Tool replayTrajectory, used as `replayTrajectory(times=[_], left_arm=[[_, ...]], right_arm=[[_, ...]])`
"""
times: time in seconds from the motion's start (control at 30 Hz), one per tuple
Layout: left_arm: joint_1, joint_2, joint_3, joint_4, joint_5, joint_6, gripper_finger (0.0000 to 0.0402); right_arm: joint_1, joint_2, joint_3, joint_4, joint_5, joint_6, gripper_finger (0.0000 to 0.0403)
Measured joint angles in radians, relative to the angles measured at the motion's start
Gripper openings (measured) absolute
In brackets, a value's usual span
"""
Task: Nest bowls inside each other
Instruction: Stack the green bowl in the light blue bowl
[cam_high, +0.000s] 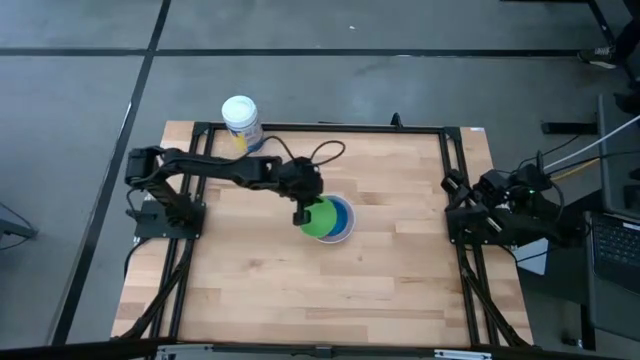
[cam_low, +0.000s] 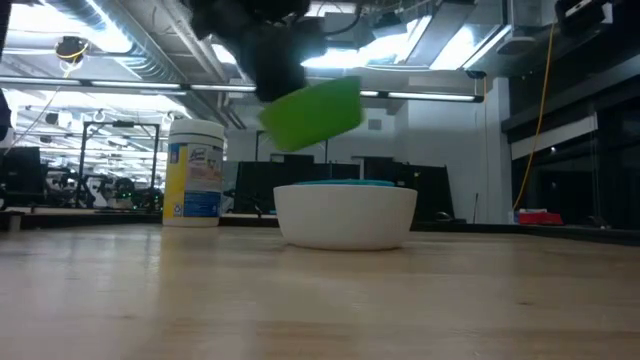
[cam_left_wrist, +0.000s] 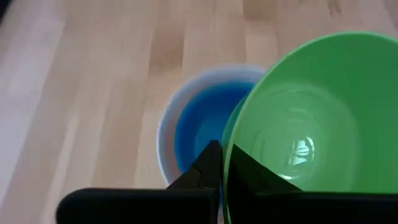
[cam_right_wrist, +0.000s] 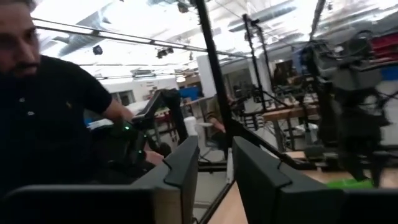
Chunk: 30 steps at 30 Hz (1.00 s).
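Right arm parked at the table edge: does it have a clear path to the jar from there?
Probably not. The right end effector sits at the table's right edge, the jar at the far left corner, and the left end effector, holding the green bowl above the white bowl, lies between.

One camera hangs above me and looks straight down, taking in the whole bench (cam_high: 300, 290) and the floor around it. Another sits at bench height, close to the wood, facing level across it into the room. The one on my left wrist looks steeply down past my fingers (cam_left_wrist: 211, 168), very near the green bowl (cam_left_wrist: 311, 124) and the white bowl (cam_left_wrist: 166, 130); all three views share those bowls near the bench's middle. The one on my right wrist faces level off the bench's edge, towards a person (cam_right_wrist: 43, 112).
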Motion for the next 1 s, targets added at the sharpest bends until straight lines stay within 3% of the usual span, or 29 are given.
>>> replayTrajectory(times=[0.4, 0.8, 1.0], left_arm=[[0.044, 0.198, 0.154, -0.083, 0.074, 0.118, 0.0003], [0.087, 0.256, 0.168, -0.078, 0.141, 0.169, 0.0004], [0.086, 0.262, 0.168, -0.021, 0.139, 0.241, 0.0029]], right_arm=[[0.0, 0.0, 0.0, 0.007, -0.04, -0.003, 0.0103], [0.0, 0.0, 0.001, 0.034, -0.063, -0.005, 0.0095], [0.0, 0.0, 0.001, 0.054, -0.063, -0.008, 0.0104]])
